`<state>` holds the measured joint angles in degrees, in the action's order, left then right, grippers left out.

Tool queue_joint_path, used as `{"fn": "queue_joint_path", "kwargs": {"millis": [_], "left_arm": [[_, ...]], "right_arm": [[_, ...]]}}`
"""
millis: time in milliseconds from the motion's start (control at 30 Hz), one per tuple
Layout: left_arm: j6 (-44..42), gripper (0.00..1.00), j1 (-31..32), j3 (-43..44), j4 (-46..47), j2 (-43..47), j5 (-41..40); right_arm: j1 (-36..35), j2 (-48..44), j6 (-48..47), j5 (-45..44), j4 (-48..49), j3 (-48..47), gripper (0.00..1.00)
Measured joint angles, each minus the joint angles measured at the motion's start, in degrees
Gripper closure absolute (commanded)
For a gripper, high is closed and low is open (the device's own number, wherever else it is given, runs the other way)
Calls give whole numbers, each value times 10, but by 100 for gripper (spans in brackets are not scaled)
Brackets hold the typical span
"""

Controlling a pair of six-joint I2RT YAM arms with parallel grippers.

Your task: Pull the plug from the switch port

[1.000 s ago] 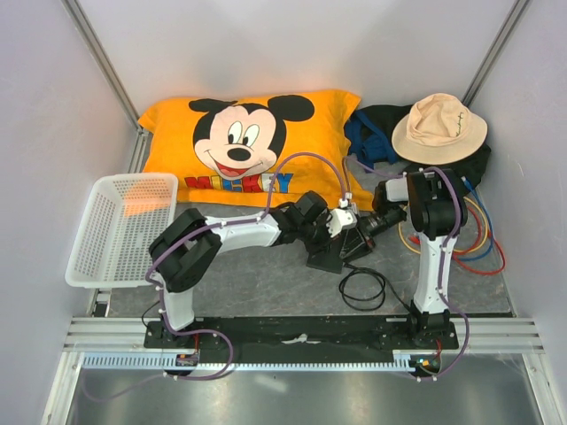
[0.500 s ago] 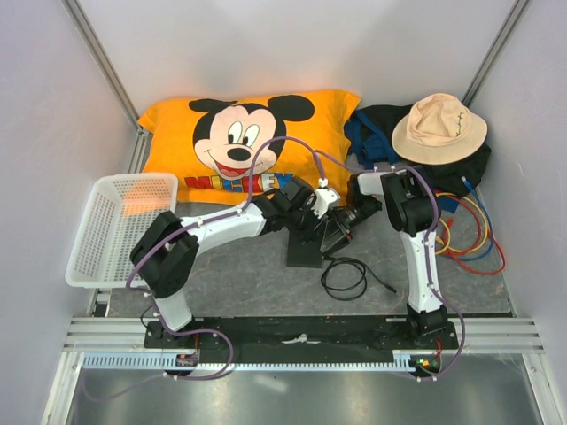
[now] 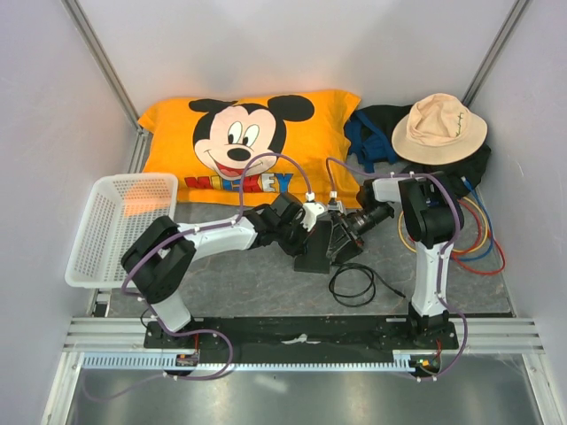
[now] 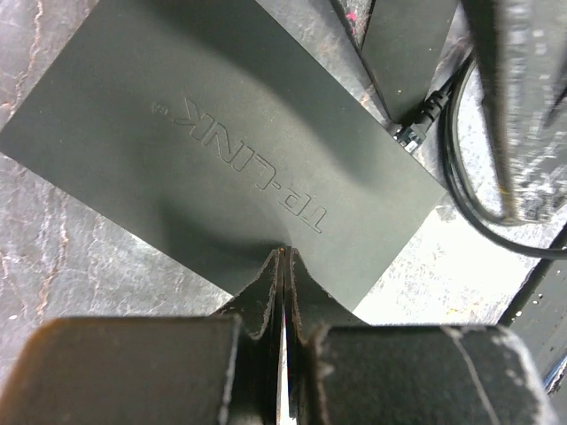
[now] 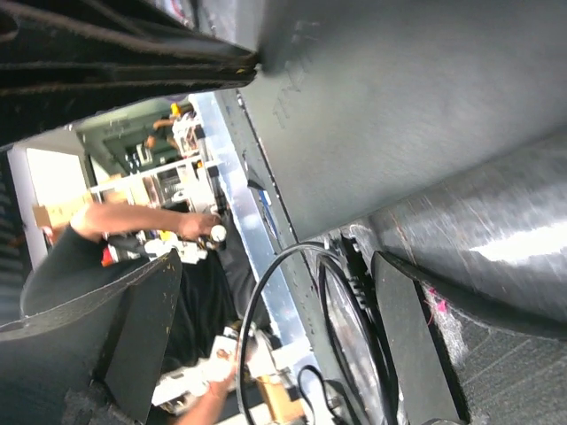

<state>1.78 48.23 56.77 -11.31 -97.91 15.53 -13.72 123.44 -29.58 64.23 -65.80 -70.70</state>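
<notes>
The switch (image 3: 312,257) lies flat on the grey counter (image 3: 239,276), in front of the orange cartoon pillow (image 3: 248,142) and between the two arms. Seen from the left wrist, it is a matte-black slab with a raised brand name across its top face.

The left claw (image 4: 282,258) is clenched, its two fingers pressed together with no gap, and their tips bear down on the top face of the switch near one long edge. Nothing is held between them.

The right claw (image 3: 345,235) comes at the switch from the right side. In its own wrist view the fingers (image 5: 412,350) are spread wide apart and grasp nothing, with the flat face of the switch filling the upper right.

A small black plug (image 4: 415,131) sits at the narrow edge of the switch, close to the right claw's fingers. Its black cable (image 3: 354,285) curls into a loose coil on the counter just in front of the switch. Whether the plug is seated in its port or merely lying against the edge is hard to make out from these angles.

A white basket (image 3: 120,226) stands at the left, and a tan hat (image 3: 438,128) rests at the back right.
</notes>
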Motion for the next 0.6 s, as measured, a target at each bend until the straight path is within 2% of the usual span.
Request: {"fn": "queue_joint_path", "kwargs": {"millis": [133, 233, 367, 433, 600], "left_arm": [[2, 98, 0, -10, 16, 4, 2], [2, 98, 0, -10, 17, 4, 3], [2, 98, 0, -10, 16, 4, 3], [2, 98, 0, -10, 17, 4, 3], [2, 98, 0, -8, 18, 0, 7]], "right_arm": [[2, -26, 76, -27, 42, 17, 2], [7, -27, 99, -29, 50, 18, 2], [14, -25, 97, -17, 60, 26, 11], [17, -19, 85, -9, 60, 28, 21], [25, 0, 68, -4, 59, 28, 31]]}}
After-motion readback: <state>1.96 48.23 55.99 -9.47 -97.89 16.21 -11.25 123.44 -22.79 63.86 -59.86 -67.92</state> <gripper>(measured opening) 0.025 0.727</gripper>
